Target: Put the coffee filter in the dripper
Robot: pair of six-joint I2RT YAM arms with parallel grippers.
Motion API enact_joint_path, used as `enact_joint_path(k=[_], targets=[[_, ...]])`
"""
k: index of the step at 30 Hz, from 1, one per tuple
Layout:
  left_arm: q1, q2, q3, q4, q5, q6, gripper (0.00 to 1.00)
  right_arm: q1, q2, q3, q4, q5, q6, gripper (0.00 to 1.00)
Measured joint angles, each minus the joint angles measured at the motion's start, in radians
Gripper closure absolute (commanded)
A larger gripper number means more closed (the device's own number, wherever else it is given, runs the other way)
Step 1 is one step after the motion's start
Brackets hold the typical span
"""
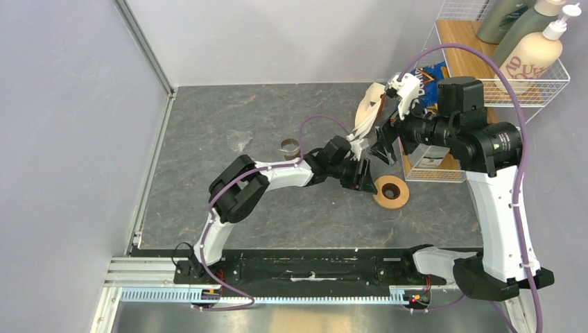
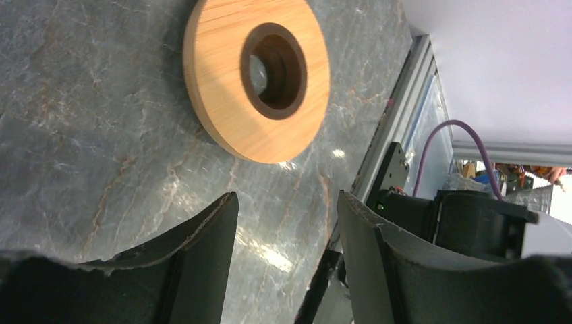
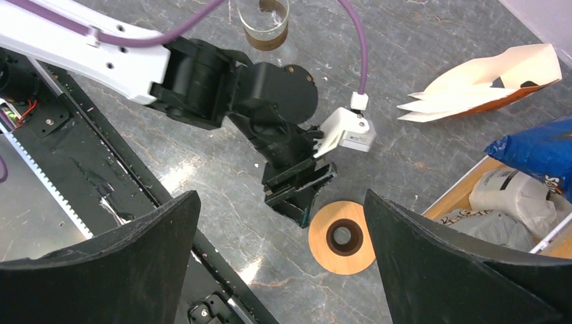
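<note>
The dripper's orange-tan wooden ring (image 1: 390,191) lies flat on the table, and its glass cone is hard to make out. The ring also shows in the left wrist view (image 2: 229,88) and the right wrist view (image 3: 324,250). White fan-shaped coffee filters (image 3: 465,91) stick out of an open paper packet lying on the table, and they also show in the top view (image 1: 367,111). My left gripper (image 1: 365,179) is open and empty, low beside the ring's left edge (image 2: 287,202). My right gripper (image 1: 383,142) is open and empty, high above the ring (image 3: 280,202).
A short brownish glass cup (image 1: 290,146) stands behind the left arm (image 3: 263,27). A faint clear glass shape (image 1: 239,141) lies further left. A wooden crate (image 1: 433,166) with bags and a blue packet (image 3: 533,145) sits at the right. A wire basket (image 1: 548,80) holds bottles.
</note>
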Motion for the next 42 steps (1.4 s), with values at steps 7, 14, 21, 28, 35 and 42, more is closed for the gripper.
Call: enact_joint_path(k=[7, 14, 21, 28, 35, 42], targets=[[0.000, 0.100, 0.002, 0.098, -0.005, -0.051, 0.36, 0.000, -0.005, -0.011, 0.001, -0.037, 0.000, 0.01], [0.005, 0.177, 0.026, 0.201, 0.016, -0.120, 0.37, 0.000, -0.006, -0.016, 0.000, -0.043, 0.004, 0.01], [0.009, 0.247, 0.066, 0.309, 0.035, -0.217, 0.50, 0.000, -0.014, -0.023, -0.008, -0.044, 0.003, 0.01], [0.011, 0.269, 0.071, 0.361, 0.041, -0.278, 0.92, 0.000, -0.014, -0.023, -0.016, -0.047, -0.001, 0.01], [0.014, 0.250, 0.074, 0.374, 0.056, -0.306, 0.98, 0.000, -0.014, -0.025, -0.014, -0.061, -0.001, 0.01], [0.066, 0.024, 0.016, 0.229, 0.060, -0.309, 0.98, 0.000, -0.018, -0.037, 0.039, -0.102, 0.005, 0.01]])
